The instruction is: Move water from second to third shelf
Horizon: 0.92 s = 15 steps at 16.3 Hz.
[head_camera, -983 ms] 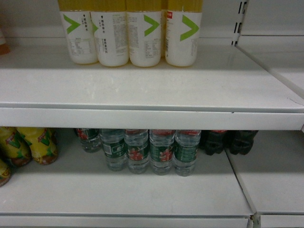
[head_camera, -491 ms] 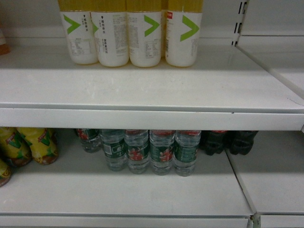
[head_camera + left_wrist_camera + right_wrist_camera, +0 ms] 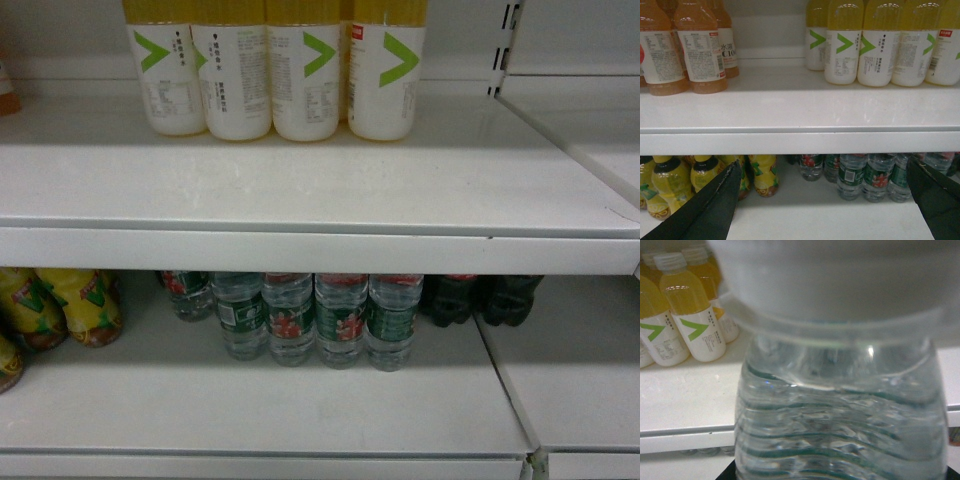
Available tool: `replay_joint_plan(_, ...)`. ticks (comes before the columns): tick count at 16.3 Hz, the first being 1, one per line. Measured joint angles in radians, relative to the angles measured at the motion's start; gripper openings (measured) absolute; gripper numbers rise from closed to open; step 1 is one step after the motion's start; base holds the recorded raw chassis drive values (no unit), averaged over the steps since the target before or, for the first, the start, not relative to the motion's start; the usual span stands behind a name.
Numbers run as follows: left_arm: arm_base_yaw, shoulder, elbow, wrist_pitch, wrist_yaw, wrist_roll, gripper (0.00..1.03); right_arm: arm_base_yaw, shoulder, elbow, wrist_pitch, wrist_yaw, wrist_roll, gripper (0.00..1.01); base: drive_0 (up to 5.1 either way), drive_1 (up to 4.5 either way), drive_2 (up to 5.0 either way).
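A clear ribbed water bottle fills the right wrist view, its cap close to the lens. It stands upright in my right gripper, which is shut on it; only dark finger edges show at the bottom. Behind it lies the white upper shelf. Several more water bottles with green labels stand in a row on the lower shelf. My left gripper is open with nothing between its fingers, level with the lower shelf and in front of it. Neither gripper appears in the head view.
Yellow drinks with white labels stand at the back of the upper shelf. Orange drinks are to their left. Yellow bottles and dark bottles flank the water row. A neighbouring shelf unit adjoins on the right.
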Motion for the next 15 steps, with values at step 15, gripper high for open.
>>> replay_joint_plan(15, 0.000, 0.000, 0.000, 0.001, 0.000, 0.000, 0.98, -0.006, 0.000, 0.000, -0.002, 0.004, -0.002, 0.44, -4.1, 2.03, 2.0)
